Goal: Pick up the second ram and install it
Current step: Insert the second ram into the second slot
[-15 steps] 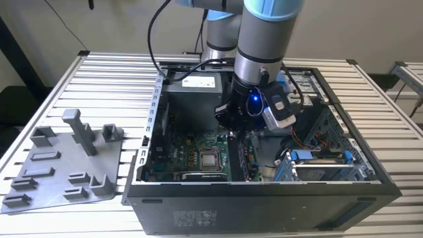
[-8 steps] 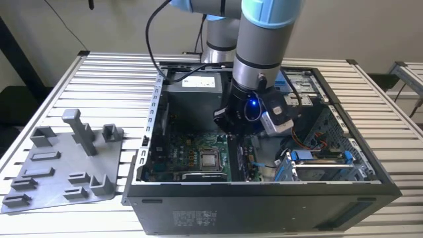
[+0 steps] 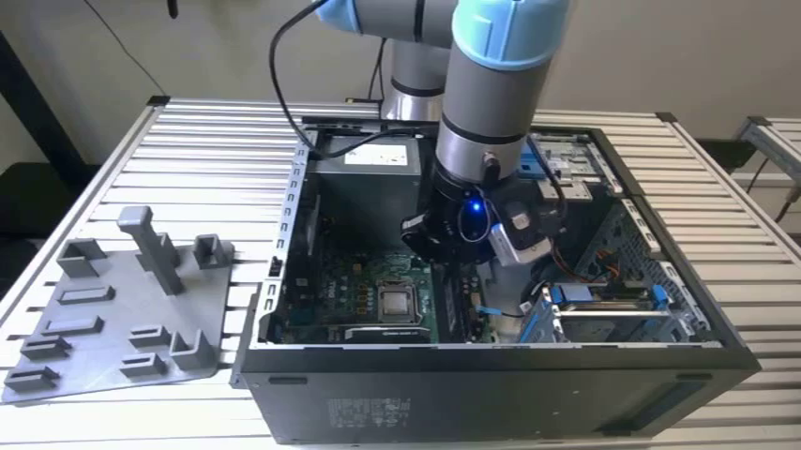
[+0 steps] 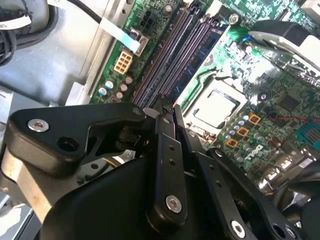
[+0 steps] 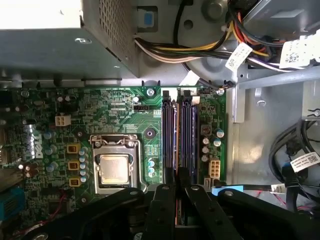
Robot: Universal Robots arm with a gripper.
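The robot arm (image 3: 489,103) is reached down into the open computer case (image 3: 501,375), which is set on a slatted metal table (image 3: 188,159). In the exterior view, a grey plastic tray (image 3: 119,314) with upright posts is seen on the table at the exterior view's left of the case.

The gripper (image 5: 176,187) is held low over the green motherboard (image 5: 115,110), right at the near end of the long memory slots (image 5: 179,135). Its two black fingers (image 5: 165,197) are brought close together. A thin strip with an orange-brown edge is seen between them in the first wrist view, and it looks like the second ram (image 5: 178,204) is pinched there, edge-on. In the second wrist view the gripper (image 4: 167,112) is seen above the same slots (image 4: 175,50), and the stick cannot be made out clearly there.

The square silver processor (image 5: 114,168) is seen beside the slots. A bundle of coloured wires (image 5: 200,50) is hung above the motherboard, next to the grey power supply box (image 5: 55,40).
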